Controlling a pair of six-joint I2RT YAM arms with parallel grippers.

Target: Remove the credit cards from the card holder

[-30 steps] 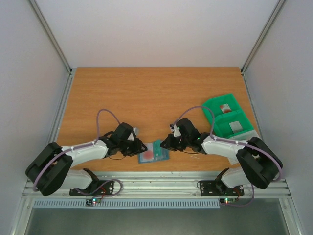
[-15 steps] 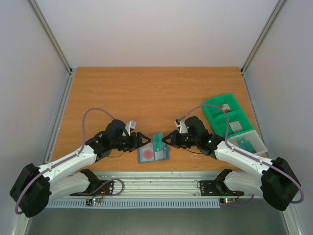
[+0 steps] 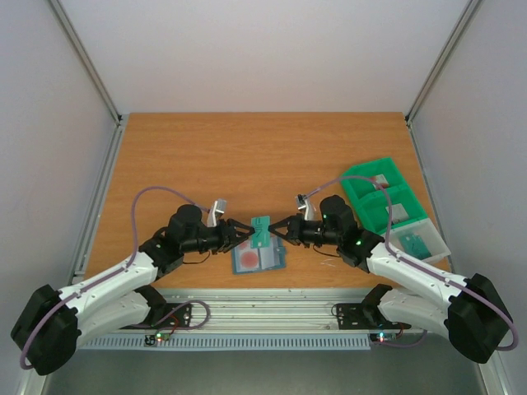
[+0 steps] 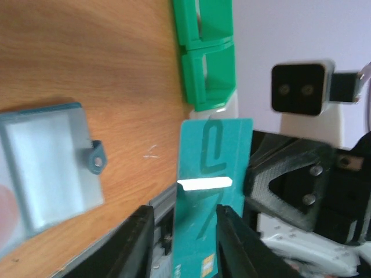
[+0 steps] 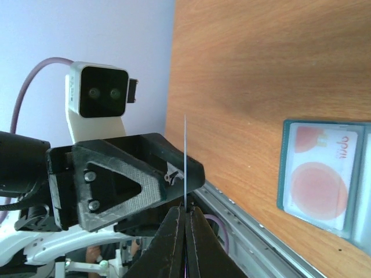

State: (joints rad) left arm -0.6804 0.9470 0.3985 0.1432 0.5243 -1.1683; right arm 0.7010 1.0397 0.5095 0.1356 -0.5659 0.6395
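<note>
From above we see the right gripper (image 3: 276, 232) pinched tight on the teal credit card (image 3: 262, 226), at twelve o'clock of the open card holder (image 3: 278, 257). The left gripper (image 3: 244, 232) meets it from nine o'clock.

Our left wrist shows that card between the fingers (image 4: 139, 243); we cannot tell whether they clamp it.

Our right wrist shows it edge-on in closed jaws, with the holder at three o'clock carrying a white card with pink-red circles (image 5: 322, 182).

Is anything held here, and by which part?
The right gripper pinches a green card by one end; the left gripper flanks its other end, grip unclear.
</note>
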